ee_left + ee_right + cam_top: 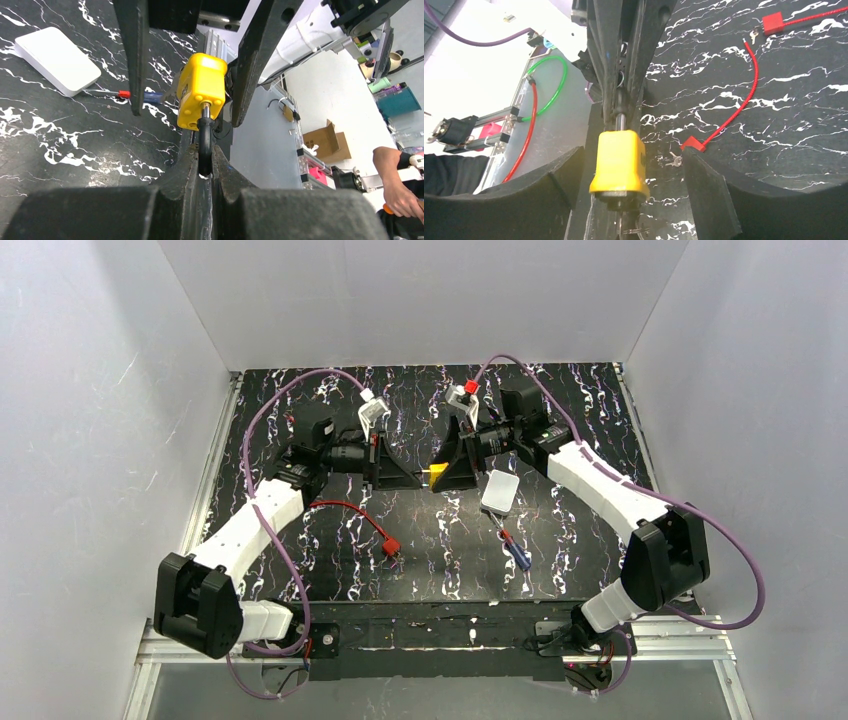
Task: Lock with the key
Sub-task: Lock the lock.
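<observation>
Roughly at the middle of the counter [570,550], the yellow padlock [437,477] is held between the two arms. White walls close in the back and both sides, and open marble lies across the near half. The left end effector [202,156] is clamped tight on the padlock's black shackle [204,131]. The right end effector [634,152] stands wide apart, one finger on either side of the yellow body with a gap on each side, holding nothing.

Near the right arm lie a white box [500,492] and a blue-handled screwdriver [515,551]. Near the left arm lies a red cable [350,507] ending in a red block [391,546].

Only the right wrist view shows small keys [674,160] on the marble just beside the cable's bent end. It also shows something metal under the padlock's base, cut off by the frame edge and too small to name. The left wrist view alone shows the screwdriver partly hidden behind a right finger. From above, the padlock is a mere yellow speck.
</observation>
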`<state>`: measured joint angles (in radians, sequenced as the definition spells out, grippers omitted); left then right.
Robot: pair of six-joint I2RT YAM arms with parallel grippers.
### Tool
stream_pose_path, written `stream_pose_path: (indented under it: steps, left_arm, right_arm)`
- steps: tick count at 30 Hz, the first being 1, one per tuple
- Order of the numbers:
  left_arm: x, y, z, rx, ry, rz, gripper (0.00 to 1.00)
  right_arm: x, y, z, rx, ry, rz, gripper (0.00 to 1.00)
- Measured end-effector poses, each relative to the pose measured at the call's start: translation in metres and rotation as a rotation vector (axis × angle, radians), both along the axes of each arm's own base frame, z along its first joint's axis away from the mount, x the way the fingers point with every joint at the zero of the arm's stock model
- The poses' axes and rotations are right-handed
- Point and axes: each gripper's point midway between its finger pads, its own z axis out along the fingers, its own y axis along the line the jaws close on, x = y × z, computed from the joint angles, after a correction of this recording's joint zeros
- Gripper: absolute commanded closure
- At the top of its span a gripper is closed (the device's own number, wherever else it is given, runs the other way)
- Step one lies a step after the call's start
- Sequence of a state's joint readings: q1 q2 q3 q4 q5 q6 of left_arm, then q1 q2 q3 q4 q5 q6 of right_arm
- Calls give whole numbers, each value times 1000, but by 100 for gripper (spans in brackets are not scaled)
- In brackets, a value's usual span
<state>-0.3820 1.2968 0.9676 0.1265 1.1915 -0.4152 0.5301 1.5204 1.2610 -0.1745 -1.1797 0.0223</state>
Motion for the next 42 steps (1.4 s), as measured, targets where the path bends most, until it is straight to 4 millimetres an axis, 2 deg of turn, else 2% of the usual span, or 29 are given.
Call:
stream_pose_path:
  steps: [5,9,13,15,19,24,30,34,39,42]
  left_arm:
    - [7,2,6,-21,11,30,100]
    - [9,2,4,-28,39,40,100]
    - [10,1,3,-34,55,45,100]
    - [10,1,4,-38,63,48,100]
    - [12,1,8,-50,67,57,100]
    - [18,4,10,-68,79,84,100]
    - [20,6,13,-88,90,97,100]
    - [20,6,13,-97,88,94,100]
    - [20,6,14,-109,76,94,100]
    - [19,6,12,-108,77,94,100]
  right_arm:
    - [-2,1,1,12,33,3,35]
    - [0,3,7,28,38,-4,39]
    - [3,6,15,51,44,-14,49]
    - [4,7,18,62,46,-17,48]
    - [4,8,20,70,67,-21,33]
    - [3,8,20,74,84,-19,32]
    - [4,7,22,81,92,-25,48]
    - [7,8,23,82,95,-39,66]
    - [8,8,23,89,102,-48,82]
    - [8,8,21,89,119,-51,99]
